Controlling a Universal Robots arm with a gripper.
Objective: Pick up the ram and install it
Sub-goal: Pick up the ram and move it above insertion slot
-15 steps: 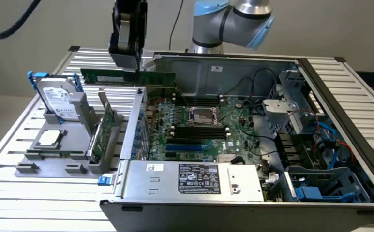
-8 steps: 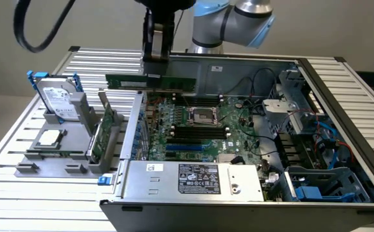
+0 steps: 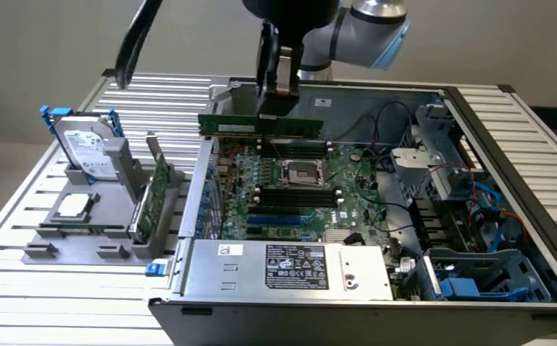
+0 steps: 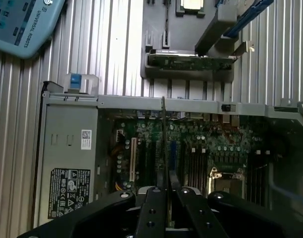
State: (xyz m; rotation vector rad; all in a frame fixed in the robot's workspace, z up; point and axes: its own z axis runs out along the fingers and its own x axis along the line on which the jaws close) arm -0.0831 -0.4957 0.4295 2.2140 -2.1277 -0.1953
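This is a robotics lab set up for computer assembly work. A Universal Robots arm hangs over a slatted metal table, its jaws closed on the ram. Its teach pendant, marked with the maker's name, is close by. An open PC case on the table shows its motherboard. Beside it a grey fixture holds loose parts in slots: a hard drive, a processor and an expansion card. The wall behind is plain grey.
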